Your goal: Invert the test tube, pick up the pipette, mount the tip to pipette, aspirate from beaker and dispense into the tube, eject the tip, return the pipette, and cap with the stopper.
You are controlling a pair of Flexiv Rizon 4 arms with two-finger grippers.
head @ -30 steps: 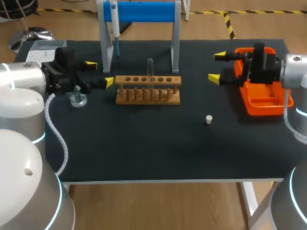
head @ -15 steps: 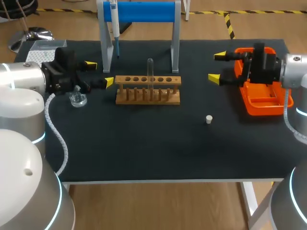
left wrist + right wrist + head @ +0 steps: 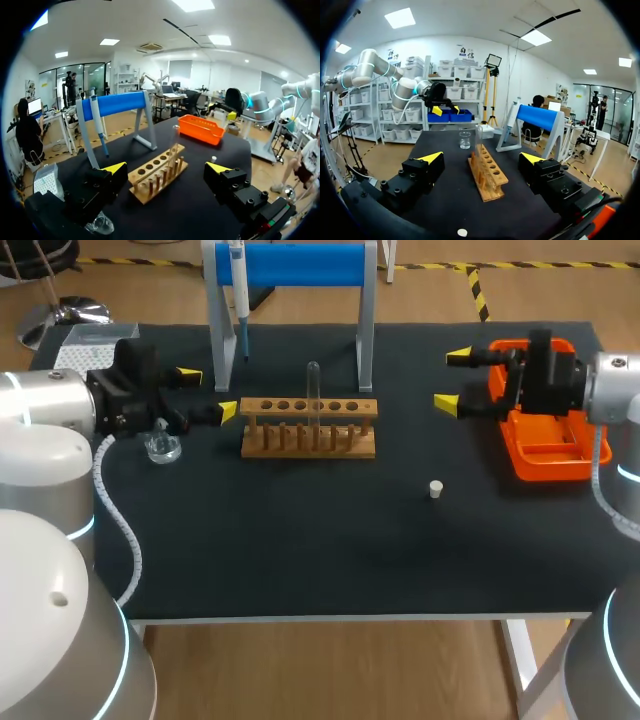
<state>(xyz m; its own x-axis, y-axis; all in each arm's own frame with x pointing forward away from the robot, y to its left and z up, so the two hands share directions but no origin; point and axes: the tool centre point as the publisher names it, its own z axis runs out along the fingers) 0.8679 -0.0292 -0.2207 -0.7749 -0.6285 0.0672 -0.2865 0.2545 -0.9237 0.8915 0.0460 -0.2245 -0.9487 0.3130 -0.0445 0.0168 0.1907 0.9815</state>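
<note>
The tabletop (image 3: 300,560) carries the blue stand (image 3: 290,265) at the back, the orange tray (image 3: 548,455) on my right and the rack (image 3: 308,427) in the middle. My left fingers (image 3: 226,411) hang spread and empty beside the rack's left end. My right fingers (image 3: 446,403), equally wide and empty, sit by the tray. The tube (image 3: 313,390) stands upright in the rack, seemingly mouth down, so flipping comes first. I'd close on its bare upper part, lift straight clear of the hole, then turn. The pipette (image 3: 239,295) hangs on the stand, and the stopper (image 3: 436,488) lies loose.
</note>
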